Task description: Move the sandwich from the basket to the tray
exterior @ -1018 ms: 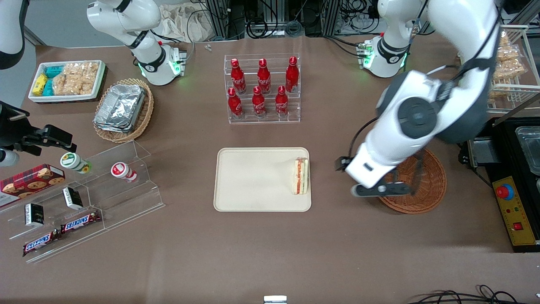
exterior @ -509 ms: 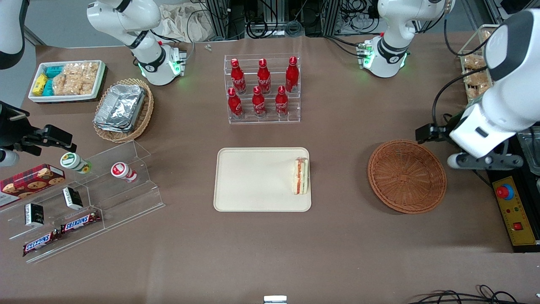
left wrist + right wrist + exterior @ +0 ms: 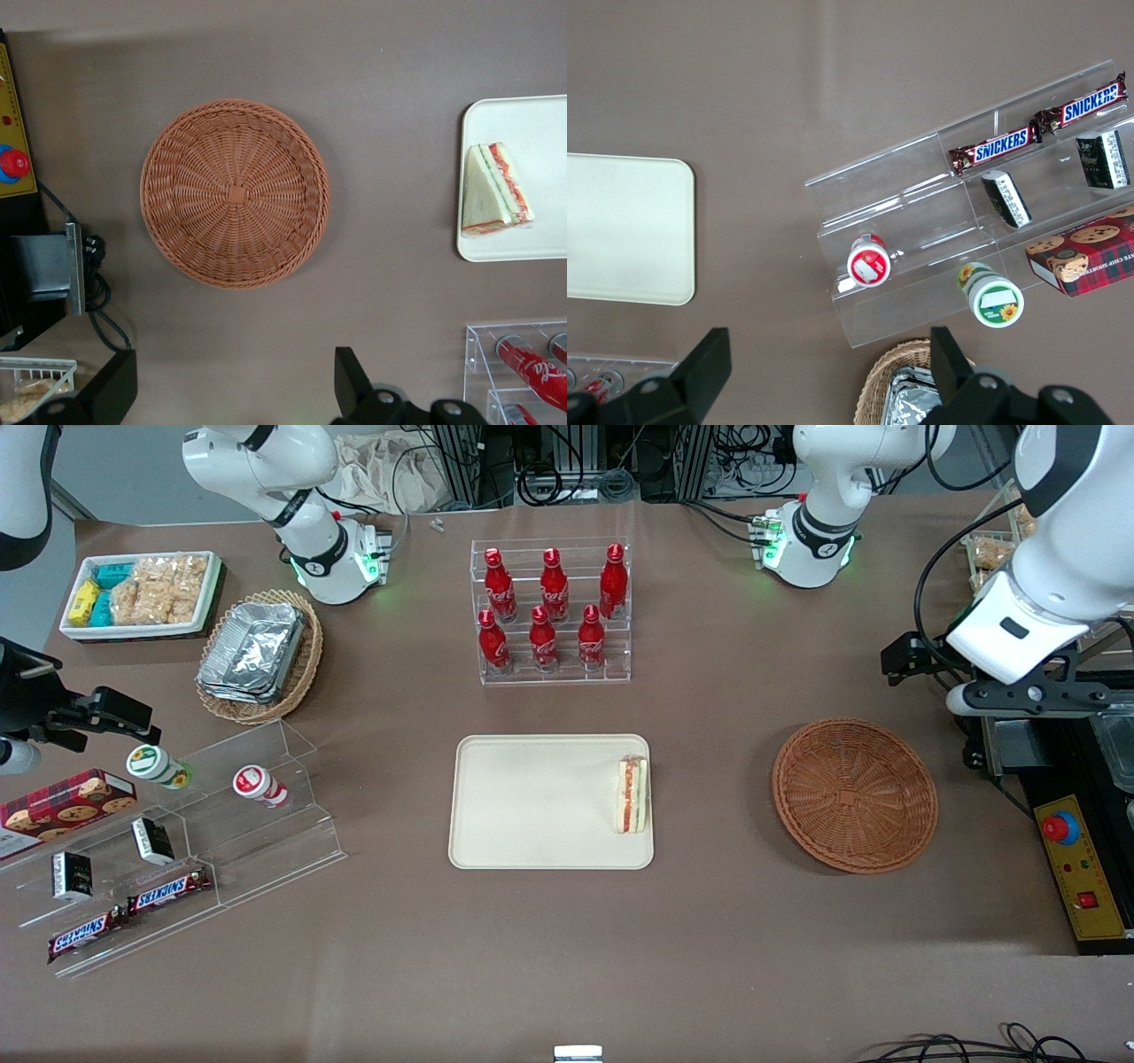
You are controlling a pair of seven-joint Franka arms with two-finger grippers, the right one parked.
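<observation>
1. Sandwich lies on the tray, at the edge nearest the basket, which is now empty.
2. A second ago the arm hung over the basket; since then it has drawn back and up, and the claw now hangs wide open, holding nothing, above the desk's working-arm end. By my judgement the task is done.
3. Readable writing: "SNICKERS" on two bars on the clear rack.
</observation>
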